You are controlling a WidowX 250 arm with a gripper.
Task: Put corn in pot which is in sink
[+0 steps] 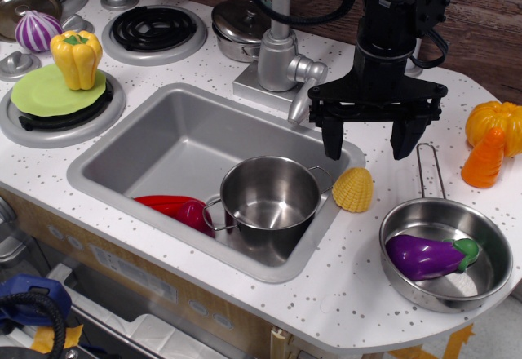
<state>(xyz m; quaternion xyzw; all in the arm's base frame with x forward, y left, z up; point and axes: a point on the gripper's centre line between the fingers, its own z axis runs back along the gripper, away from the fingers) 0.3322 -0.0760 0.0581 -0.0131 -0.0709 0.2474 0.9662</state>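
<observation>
The corn (353, 189) is a small pale-yellow ribbed dome lying on the white speckled counter just right of the sink's right rim. The pot (271, 198) is a shiny deep steel pot with two loop handles, upright and empty in the front right of the grey sink (147, 143). My black gripper (369, 140) hangs above the counter just behind the corn, a little to its right. Its two fingers are spread apart with nothing between them. It does not touch the corn.
A shallow steel pan (489, 290) with a purple eggplant (431, 254) sits right of the corn. A red item (175, 209) lies in the sink left of the pot. The faucet (281, 57), a lidded pot (236, 26), a yellow pepper (77, 57), an onion (37, 29), a carrot (484, 159) and a pumpkin (496, 122) stand around.
</observation>
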